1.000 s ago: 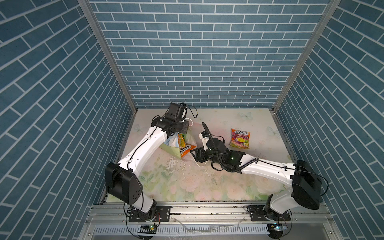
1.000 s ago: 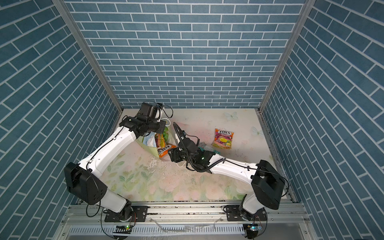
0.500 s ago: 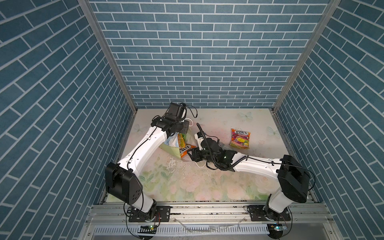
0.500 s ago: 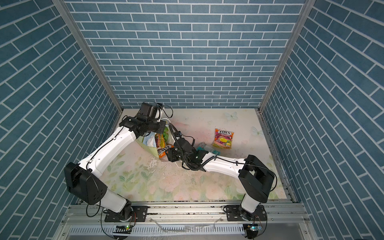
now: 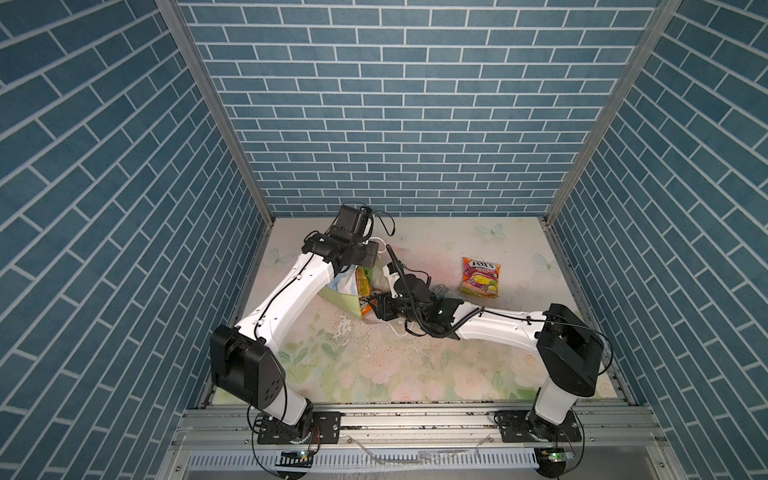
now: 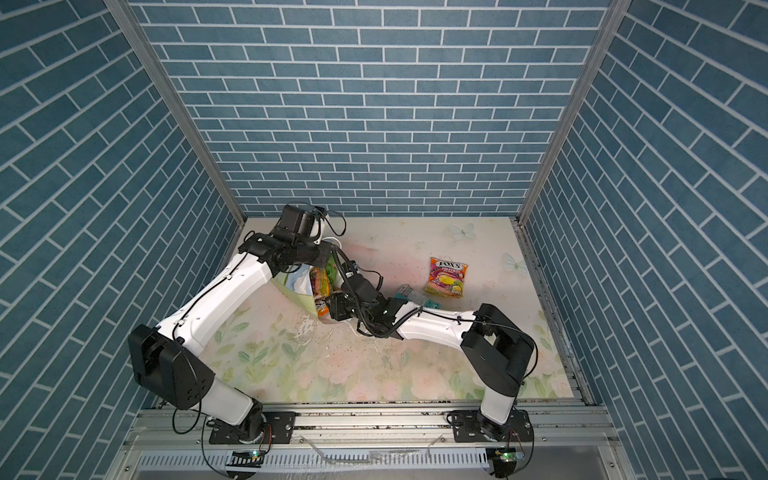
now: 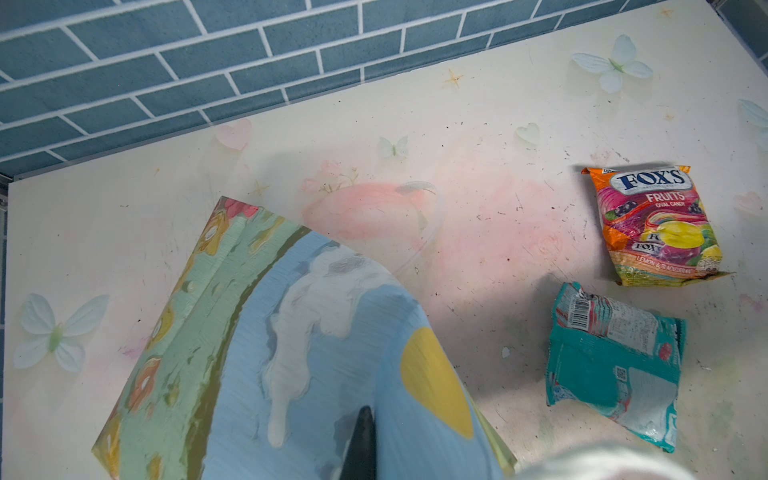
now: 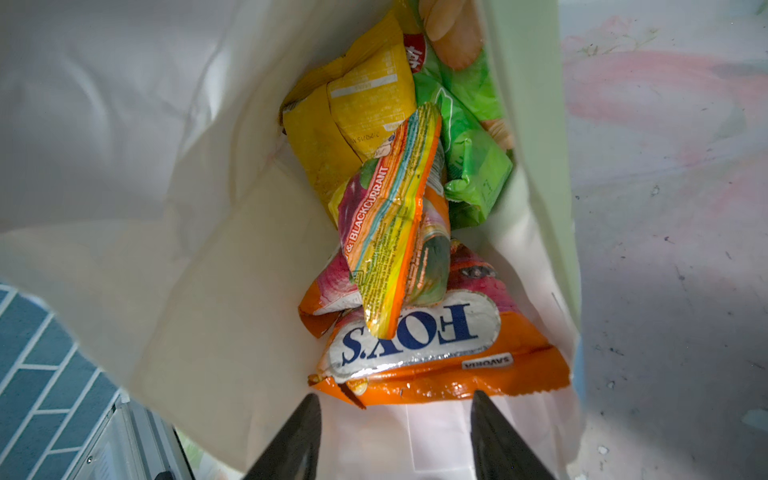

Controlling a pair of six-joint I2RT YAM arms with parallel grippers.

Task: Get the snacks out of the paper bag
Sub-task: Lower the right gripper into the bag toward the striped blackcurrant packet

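Note:
The paper bag (image 5: 341,287) (image 7: 291,332) lies tipped over at the left of the table, mouth toward the middle. My left gripper (image 7: 365,417) is shut on its upper wall near the mouth. My right gripper (image 8: 395,399) (image 5: 371,306) is open at the mouth, fingertips just short of an orange FOX'S packet (image 8: 436,357). Deeper in lie a multicolour packet (image 8: 390,232), a yellow one (image 8: 357,108) and a green one (image 8: 469,141). Outside on the table rest a FOX'S fruits packet (image 5: 480,276) (image 7: 652,224) and a teal packet (image 7: 611,361) (image 6: 411,296).
Blue brick walls (image 5: 395,124) close in the table on three sides. The bag sits well clear of the left wall. The right forearm (image 5: 494,330) stretches low across the flowered table top (image 5: 374,365), just in front of the teal packet.
My right gripper has pushed leftward into the bag's mouth and its jaws have narrowed a little. The left arm and the bag have stayed put.

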